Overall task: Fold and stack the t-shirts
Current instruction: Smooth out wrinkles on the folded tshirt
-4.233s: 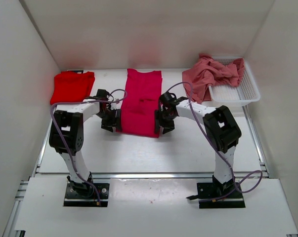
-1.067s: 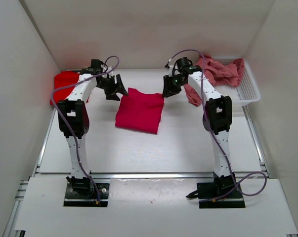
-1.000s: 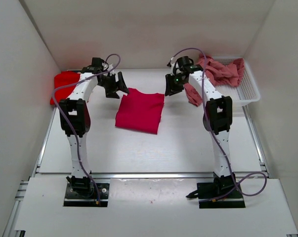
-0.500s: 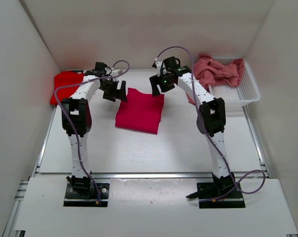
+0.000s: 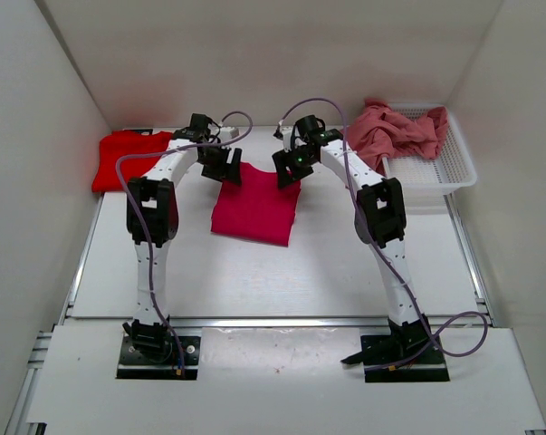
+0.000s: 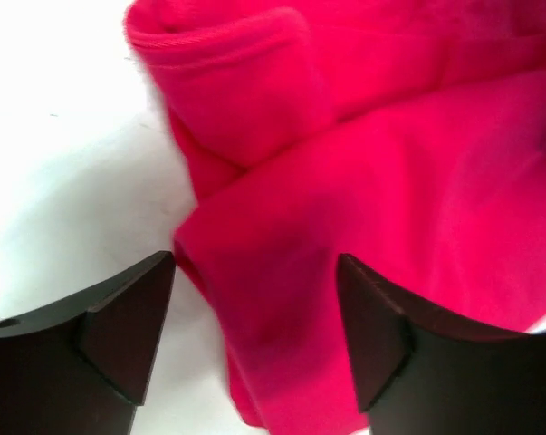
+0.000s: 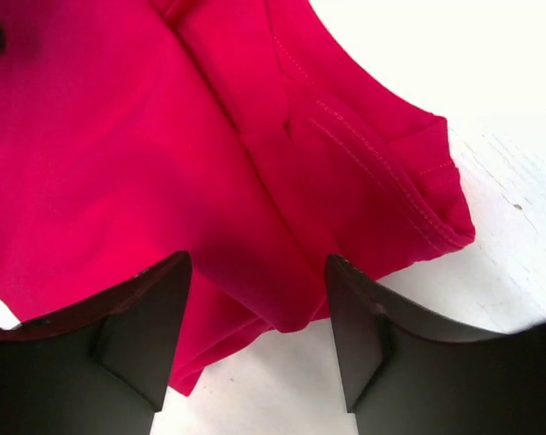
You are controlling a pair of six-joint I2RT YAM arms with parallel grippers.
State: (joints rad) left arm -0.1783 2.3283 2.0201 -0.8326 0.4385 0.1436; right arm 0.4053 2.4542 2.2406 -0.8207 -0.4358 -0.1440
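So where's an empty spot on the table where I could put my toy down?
The wide bare table between the crimson shirt and the arm bases is free, and the patch between that shirt and the basket. The back is crowded: red shirt, left tool, right tool, pink shirt.

The table (image 5: pixel 345 263) carries a red t-shirt (image 5: pixel 128 159), a crimson t-shirt (image 5: pixel 254 207) and a mesh basket (image 5: pixel 431 169).

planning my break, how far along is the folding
Done: bright red cotton shirt folded at far left. In hand: crimson cotton shirt folded at centre, left gripper and right gripper open over its far edge. Left: stacking it, plus crumpled salmon pink shirt on the white mesh basket.
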